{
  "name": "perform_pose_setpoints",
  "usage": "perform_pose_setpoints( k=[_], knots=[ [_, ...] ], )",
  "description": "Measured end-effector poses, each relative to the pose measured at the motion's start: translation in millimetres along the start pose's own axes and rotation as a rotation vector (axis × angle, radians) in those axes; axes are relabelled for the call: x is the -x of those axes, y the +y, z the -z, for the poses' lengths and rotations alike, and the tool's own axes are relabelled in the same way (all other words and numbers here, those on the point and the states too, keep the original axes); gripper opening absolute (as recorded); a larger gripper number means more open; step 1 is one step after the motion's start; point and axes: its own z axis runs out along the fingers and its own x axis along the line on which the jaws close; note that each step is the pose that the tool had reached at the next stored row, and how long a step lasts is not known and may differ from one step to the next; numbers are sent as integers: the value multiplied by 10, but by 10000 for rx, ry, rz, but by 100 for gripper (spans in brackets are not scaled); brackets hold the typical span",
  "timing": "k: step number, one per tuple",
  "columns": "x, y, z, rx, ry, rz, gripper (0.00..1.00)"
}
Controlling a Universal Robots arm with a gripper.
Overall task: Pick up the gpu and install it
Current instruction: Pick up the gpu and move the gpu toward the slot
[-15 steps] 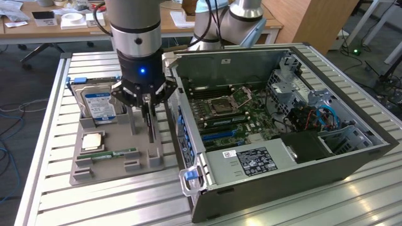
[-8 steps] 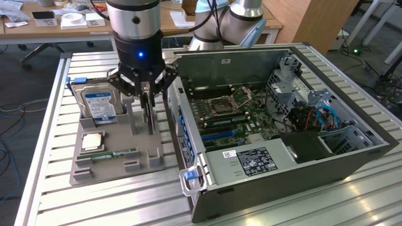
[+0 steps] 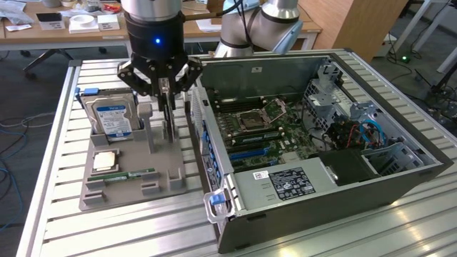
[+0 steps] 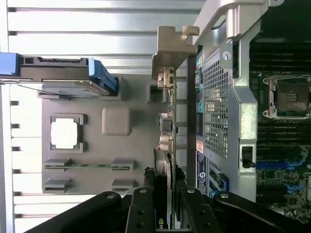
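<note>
The gpu (image 3: 170, 126) is a thin dark card standing on edge over the grey holder tray (image 3: 161, 163), right beside the open computer case (image 3: 300, 184). My gripper (image 3: 168, 99) hangs straight above it, fingers clamped on either face of the card's upper edge. In the wrist view the gpu (image 4: 168, 145) runs edge-on away from my gripper (image 4: 166, 213), with its silvery bracket (image 4: 171, 48) at the far end. I cannot tell whether the card's lower edge still rests in its slot in the tray.
The tray (image 4: 97, 145) also holds a hard drive (image 3: 113, 115) with a blue-white label, a square processor (image 3: 105, 159) and a green memory stick (image 3: 128, 175). The case lies open with the motherboard (image 3: 264, 128) exposed. The slatted metal table (image 3: 128, 230) carries it all.
</note>
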Motion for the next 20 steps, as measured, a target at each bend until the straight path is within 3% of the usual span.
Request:
perform_pose_setpoints(
  k=[12,17,20],
  knots=[
    [12,23,460,0,-14,-29,26],
    [15,30,599,0,-19,-34,26],
    [16,31,622,0,-21,-36,26]
  ],
)
